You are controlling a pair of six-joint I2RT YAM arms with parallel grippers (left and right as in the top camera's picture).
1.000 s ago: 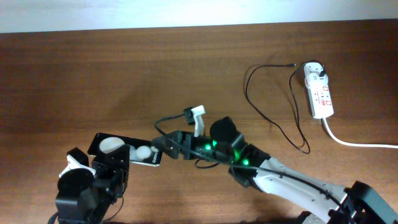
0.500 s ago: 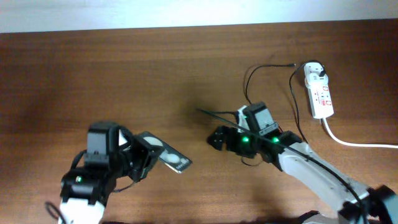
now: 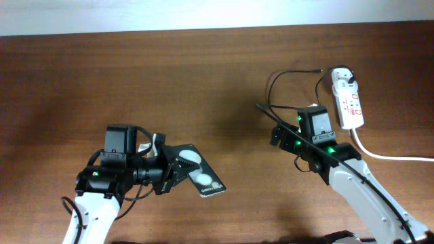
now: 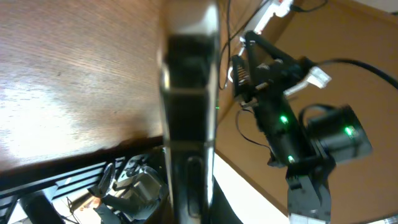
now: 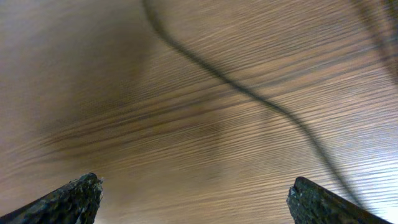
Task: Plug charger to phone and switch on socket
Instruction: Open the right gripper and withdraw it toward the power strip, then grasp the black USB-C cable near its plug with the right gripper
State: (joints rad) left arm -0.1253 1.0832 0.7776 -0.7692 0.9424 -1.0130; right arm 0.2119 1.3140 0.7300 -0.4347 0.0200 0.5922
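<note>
We've got the left tool (image 3: 169, 173) pinching one end of the flat glossy black smartphone (image 3: 198, 173), tilted, around 7 o'clock of the brown wooden surface (image 3: 135, 74). The right tool (image 5: 193, 186) is spread wide over the thin black charger cable (image 3: 268, 88). The white power strip (image 3: 348, 102) sits at 2 o'clock.
</note>
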